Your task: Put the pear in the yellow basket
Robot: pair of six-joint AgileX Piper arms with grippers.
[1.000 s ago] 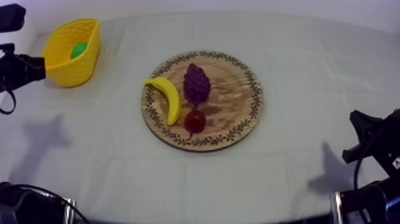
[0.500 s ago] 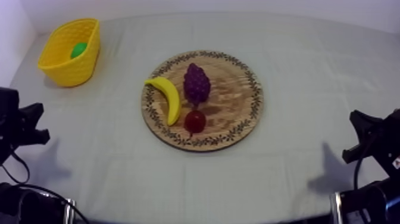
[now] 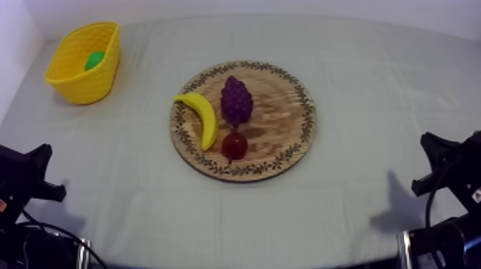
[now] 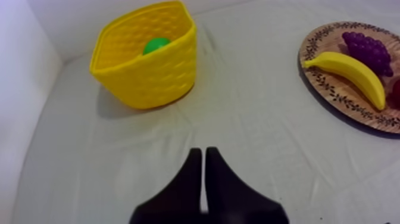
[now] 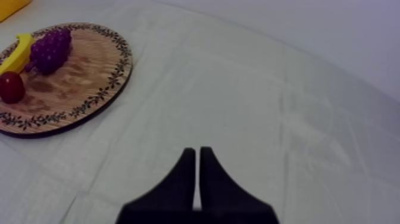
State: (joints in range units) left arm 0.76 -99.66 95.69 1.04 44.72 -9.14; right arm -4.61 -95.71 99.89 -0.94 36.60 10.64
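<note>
The green pear [image 3: 94, 60] lies inside the yellow basket [image 3: 84, 79] at the table's far left. In the middle, the round wooden board [image 3: 279, 107] carries a banana [image 3: 200, 118], a bunch of grapes [image 3: 236, 100] and a small red fruit [image 3: 234, 145]. My left gripper [image 3: 39, 172] sits low at the left edge, well short of the basket. Its own view has it [image 4: 200, 152] shut on nothing, facing the basket [image 4: 146, 71] with the pear [image 4: 156, 45] in it. My right gripper [image 5: 195, 151] is shut and empty too, low at the right edge [image 3: 431, 162], away from the board [image 5: 83, 71].
The cloth lies bare between the basket and the board [image 4: 333, 89], and wide bare stretches run along the front and right of the table. A pale wall stands close behind and left of the basket.
My left arm has drawn back from beside the basket at the upper left down to the lower left edge. The fruit, the basket and the right arm have stayed put.
</note>
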